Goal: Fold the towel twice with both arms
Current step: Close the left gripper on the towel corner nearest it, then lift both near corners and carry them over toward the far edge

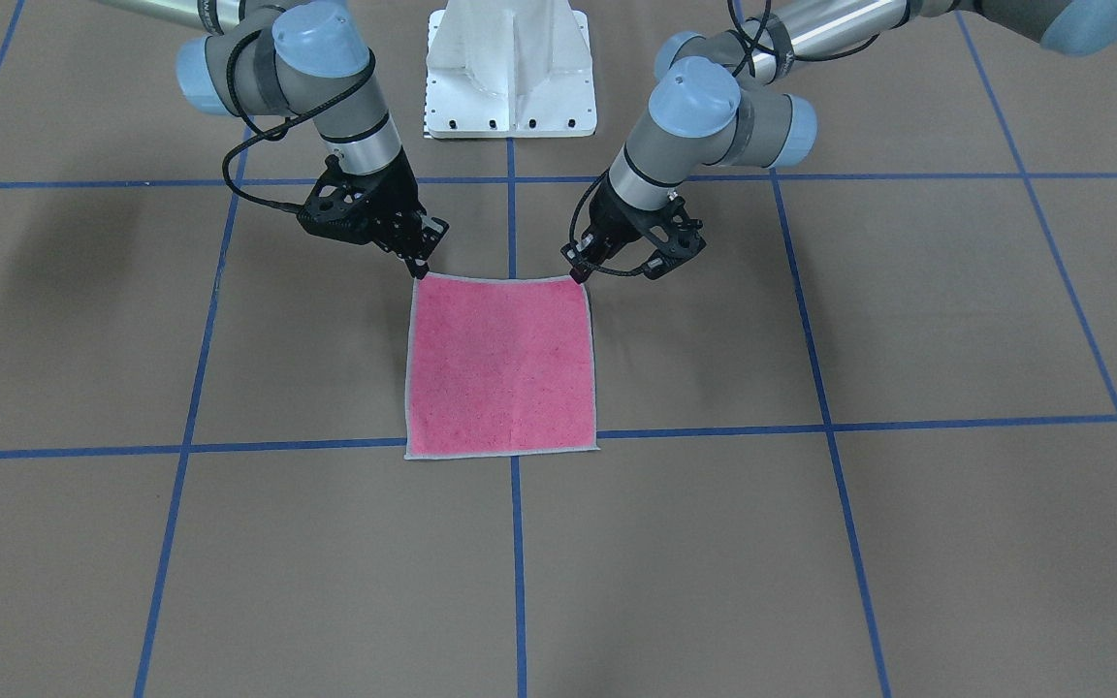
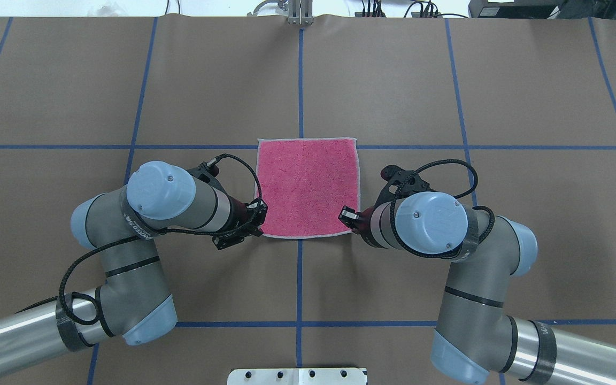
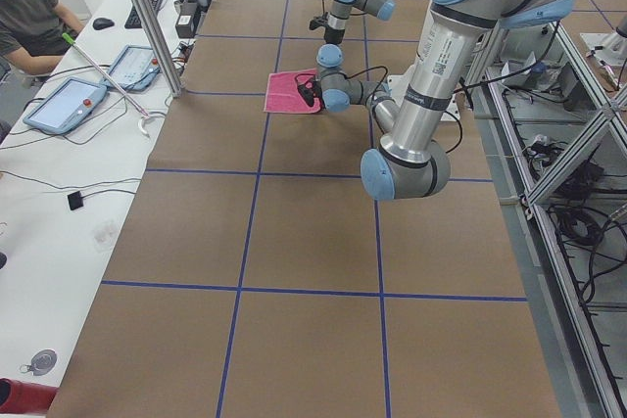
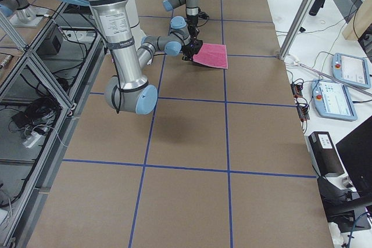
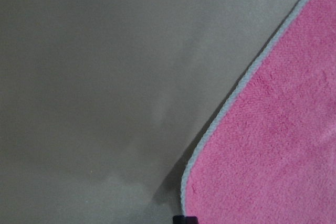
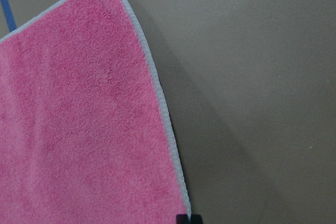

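- The table (image 2: 500, 80), covered in brown paper and marked into big squares by blue tape lines (image 2: 300, 80), has bare paper on every side of the cloth. The widest bare stretches are toward the far edge and out to both ends.
- The left arm (image 2: 163, 192) and right arm (image 2: 431, 224) reach in from the robot's side with elbows bent outward. Their wrists angle in toward each other and leave a gap between them on the centre line.
- The white pedestal base (image 1: 510, 78) stands at the robot's edge, well apart from the cloth.
- The towel (image 2: 308, 184) lies spread out with its pink face up at the middle of the table. It straddles the centre tape line, and its far edge runs along a cross line. The light grey edging shows all the way round. The far edge and both side edges are unobstructed.
- The left gripper (image 1: 578, 275) is at the towel's near corner on the robot's left, and the right gripper (image 1: 420, 269) is at the other near corner.
- In each wrist view the black fingertips (image 5: 179, 219) (image 6: 182, 219) are drawn narrow, right where the stitched corner ends, and appear to pinch it. A dark shadow lies under the edging beside them.
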`<move>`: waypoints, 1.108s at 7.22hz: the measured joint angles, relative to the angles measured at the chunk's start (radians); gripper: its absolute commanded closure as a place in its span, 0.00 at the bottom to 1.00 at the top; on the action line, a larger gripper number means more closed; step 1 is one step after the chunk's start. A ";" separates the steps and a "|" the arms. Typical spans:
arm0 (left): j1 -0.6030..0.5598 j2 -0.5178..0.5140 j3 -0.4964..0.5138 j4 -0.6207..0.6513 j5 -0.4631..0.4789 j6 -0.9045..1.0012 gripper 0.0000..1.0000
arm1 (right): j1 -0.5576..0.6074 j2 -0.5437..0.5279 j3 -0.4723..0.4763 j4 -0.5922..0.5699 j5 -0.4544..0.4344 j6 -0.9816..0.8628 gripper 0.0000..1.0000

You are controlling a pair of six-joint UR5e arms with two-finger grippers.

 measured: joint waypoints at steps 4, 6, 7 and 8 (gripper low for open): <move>-0.003 0.012 -0.091 0.038 -0.068 -0.060 1.00 | 0.001 -0.029 0.062 0.000 0.023 0.002 1.00; -0.002 0.048 -0.142 0.043 -0.075 -0.082 1.00 | 0.002 -0.051 0.098 0.000 0.051 0.006 0.99; -0.001 0.066 -0.160 0.043 -0.075 -0.084 1.00 | 0.001 -0.055 0.104 0.000 0.067 0.008 0.99; 0.000 0.074 -0.168 0.043 -0.075 -0.085 1.00 | 0.001 -0.057 0.109 0.000 0.089 0.009 0.95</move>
